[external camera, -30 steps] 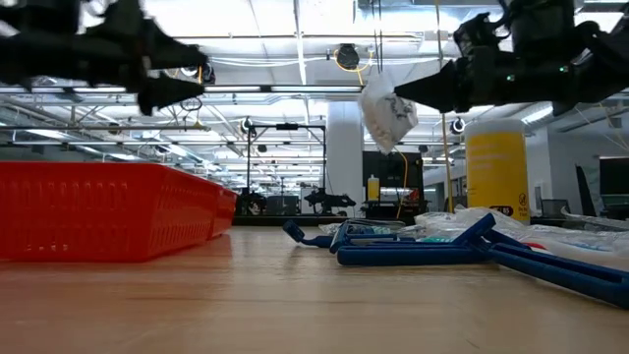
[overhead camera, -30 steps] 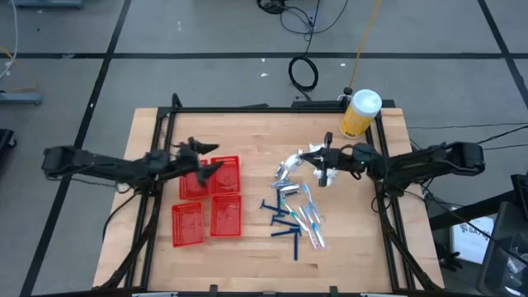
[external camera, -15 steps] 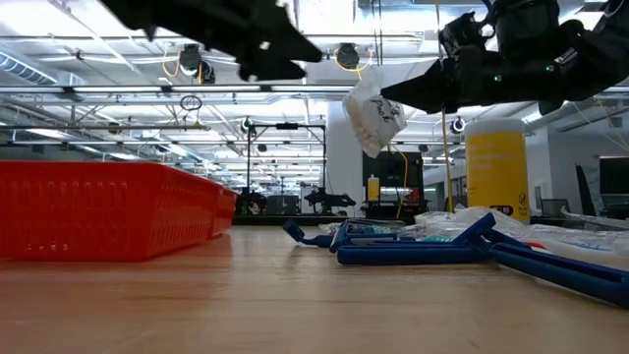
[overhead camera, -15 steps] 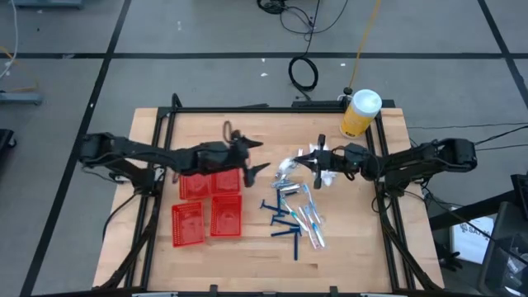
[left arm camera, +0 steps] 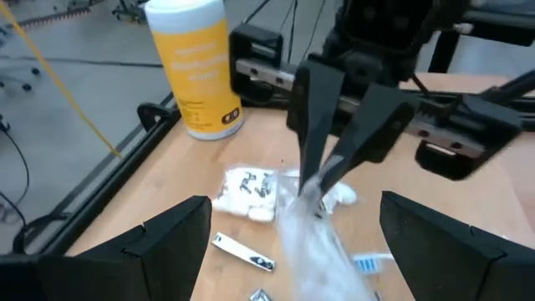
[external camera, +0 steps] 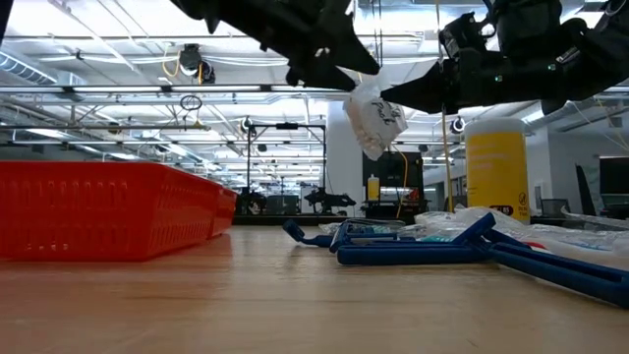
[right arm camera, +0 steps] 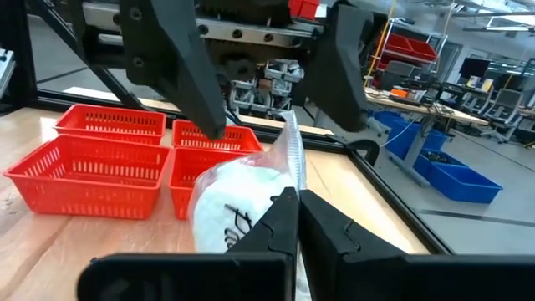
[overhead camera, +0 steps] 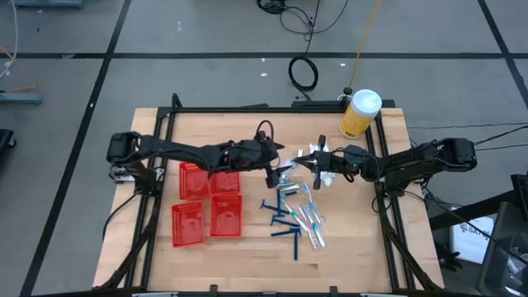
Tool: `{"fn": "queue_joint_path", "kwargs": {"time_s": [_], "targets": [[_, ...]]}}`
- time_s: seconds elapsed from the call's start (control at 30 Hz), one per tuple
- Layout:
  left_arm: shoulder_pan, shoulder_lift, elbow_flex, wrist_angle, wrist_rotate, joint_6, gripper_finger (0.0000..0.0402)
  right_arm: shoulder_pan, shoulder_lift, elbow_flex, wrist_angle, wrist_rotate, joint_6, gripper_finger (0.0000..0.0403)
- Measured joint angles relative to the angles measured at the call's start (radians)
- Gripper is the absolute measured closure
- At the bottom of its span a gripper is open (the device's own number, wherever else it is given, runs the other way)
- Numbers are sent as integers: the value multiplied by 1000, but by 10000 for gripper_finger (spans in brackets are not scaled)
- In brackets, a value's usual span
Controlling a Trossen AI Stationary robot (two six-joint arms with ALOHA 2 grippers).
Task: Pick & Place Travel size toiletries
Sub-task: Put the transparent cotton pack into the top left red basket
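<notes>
Even, bright light falls from overhead; in the low view rows of ceiling lamps (external camera: 187,93) glare white and wash out the upper background. Against them the arms read as near-black silhouettes. The tabletop (overhead camera: 247,247) shows only faint, soft shadows in the high view. In the low view the nearest wood is blurred and the red basket (external camera: 108,208) is soft. In the left wrist view the clear packet (left arm camera: 313,234) smears with blur, and the dark fingers (left arm camera: 167,238) are out of focus.
</notes>
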Motion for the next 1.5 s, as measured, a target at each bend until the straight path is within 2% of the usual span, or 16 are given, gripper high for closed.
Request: {"fn": "queue_joint_path", "kwargs": {"time_s": [0.23, 0.47, 0.63, 1.07, 1.2, 1.3, 1.5], "targets": [[27, 12, 3, -2, 28, -99, 66, 0, 0, 0, 0, 0, 1, 403], [39, 32, 4, 42, 80, -130, 74, 0, 0, 0, -1, 0, 2, 403], [40, 63, 2, 39, 82, -147, 136, 0, 0, 0, 6, 0, 3, 403], [49, 46, 2, 60, 83, -112, 381, 0, 0, 0, 4, 1, 9, 403], [50, 38, 2, 60, 82, -86, 393, 0, 0, 0, 0, 2, 11, 400], [50, 5, 2, 32, 51, -45, 400, 0, -5, 0, -20, -4, 14, 380], [41, -97, 2, -116, -126, -55, 401, 0, -35, -1, -47, -8, 97, 281]]}}
